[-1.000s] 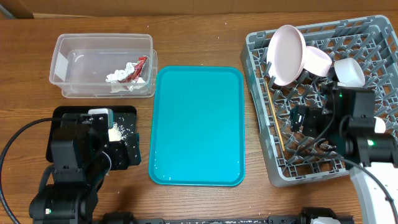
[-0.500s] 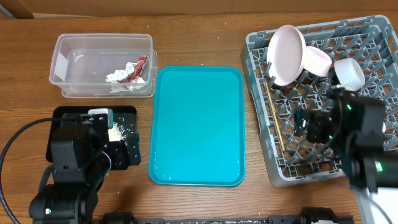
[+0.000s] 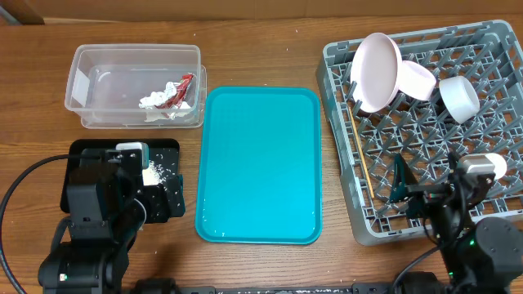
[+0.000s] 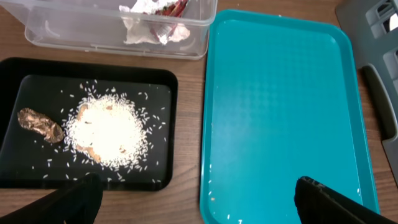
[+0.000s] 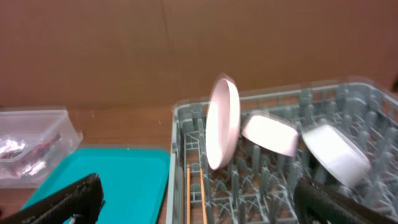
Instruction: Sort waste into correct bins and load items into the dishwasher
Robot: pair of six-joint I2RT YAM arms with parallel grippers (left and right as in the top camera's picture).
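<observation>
We drew the right end effector (image 5: 198, 202) back toward us, jaws wide and empty. Ahead of it in the dish rack (image 3: 490, 49) sat plate (image 3: 377, 72), bowl (image 3: 415, 80), cup (image 3: 459, 95) and chopsticks (image 3: 359, 155). The left end effector (image 4: 199, 202) hung open, rice (image 4: 106, 130) just ahead. Loading looked done.

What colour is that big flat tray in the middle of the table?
The flat tray is plain teal, clearest in the overhead view.
</observation>
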